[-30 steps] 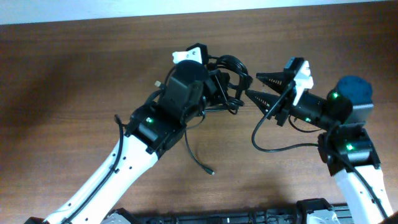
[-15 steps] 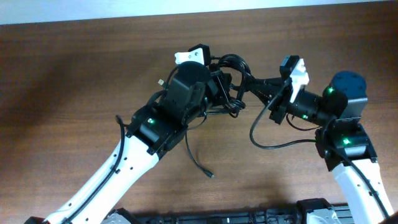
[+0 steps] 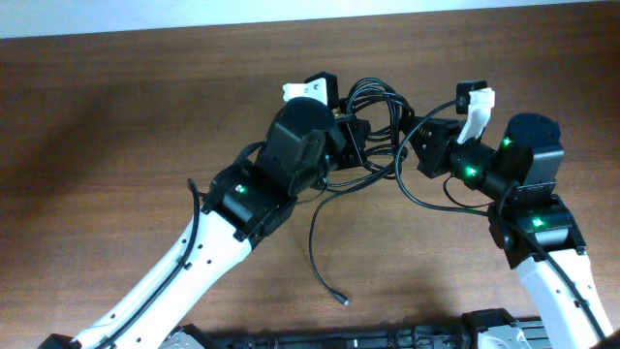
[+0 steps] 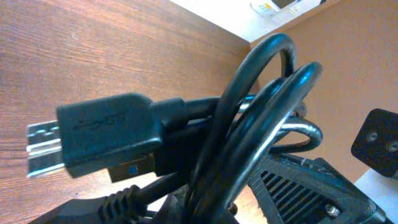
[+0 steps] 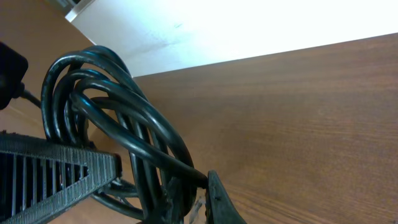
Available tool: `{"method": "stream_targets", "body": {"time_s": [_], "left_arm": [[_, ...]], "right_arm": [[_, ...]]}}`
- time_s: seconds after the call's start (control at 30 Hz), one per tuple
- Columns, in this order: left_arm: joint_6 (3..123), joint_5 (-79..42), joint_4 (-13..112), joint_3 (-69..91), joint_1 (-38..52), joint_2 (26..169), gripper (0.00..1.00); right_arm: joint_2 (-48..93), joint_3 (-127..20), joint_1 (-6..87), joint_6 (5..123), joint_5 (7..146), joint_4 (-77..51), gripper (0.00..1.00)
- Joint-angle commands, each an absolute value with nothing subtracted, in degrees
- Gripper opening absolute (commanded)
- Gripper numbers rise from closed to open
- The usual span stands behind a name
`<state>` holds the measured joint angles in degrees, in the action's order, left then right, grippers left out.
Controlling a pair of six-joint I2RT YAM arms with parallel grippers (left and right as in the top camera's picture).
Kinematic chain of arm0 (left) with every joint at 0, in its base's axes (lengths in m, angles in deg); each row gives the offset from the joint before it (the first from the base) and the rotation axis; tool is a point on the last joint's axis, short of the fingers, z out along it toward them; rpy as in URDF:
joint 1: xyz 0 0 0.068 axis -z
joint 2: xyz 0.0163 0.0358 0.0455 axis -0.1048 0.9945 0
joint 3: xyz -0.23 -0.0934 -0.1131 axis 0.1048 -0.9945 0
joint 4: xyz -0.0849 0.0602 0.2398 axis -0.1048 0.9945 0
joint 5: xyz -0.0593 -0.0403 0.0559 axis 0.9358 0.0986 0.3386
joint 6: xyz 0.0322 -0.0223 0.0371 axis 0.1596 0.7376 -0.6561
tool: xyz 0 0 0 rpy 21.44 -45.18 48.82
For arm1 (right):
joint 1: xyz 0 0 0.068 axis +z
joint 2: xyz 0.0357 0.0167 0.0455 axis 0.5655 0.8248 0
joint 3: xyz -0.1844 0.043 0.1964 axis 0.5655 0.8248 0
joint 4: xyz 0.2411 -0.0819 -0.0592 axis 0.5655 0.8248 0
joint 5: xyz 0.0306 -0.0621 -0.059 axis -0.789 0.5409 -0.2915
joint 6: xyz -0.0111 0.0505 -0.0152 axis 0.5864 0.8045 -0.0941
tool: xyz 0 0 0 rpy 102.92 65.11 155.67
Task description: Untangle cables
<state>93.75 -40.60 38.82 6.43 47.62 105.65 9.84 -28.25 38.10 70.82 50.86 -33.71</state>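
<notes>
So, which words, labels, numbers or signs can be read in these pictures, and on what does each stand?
No text can be read anywhere.
Left wrist view: the plug of the cables bears a faint raised mark, too faint to read.

left gripper point(image 3: 360, 136) — jaws hidden | right gripper point(image 3: 417, 145) (facing it) — grip unclear

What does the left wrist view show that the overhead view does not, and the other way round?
Only the left wrist view shows a plug with its metal end, close up. Only the overhead view shows the left arm, the right arm and a loose cable end lying on the table. Both show the looped cables and the table.
</notes>
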Motion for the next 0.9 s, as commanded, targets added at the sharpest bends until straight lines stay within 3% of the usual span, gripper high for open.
{"method": "stream_targets", "body": {"time_s": [0.0,0.87], "left_arm": [[89.8,-38.9,39.6,7.1,47.0,104.1,0.0],[86.6,-36.4,35.7,7.1,49.8,104.2,0.0]], "right_arm": [[10.2,-28.8,36.6,71.7,62.9,-34.0,0.04],[10.2,-28.8,36.7,67.5,49.3,-39.6,0.04]]}}
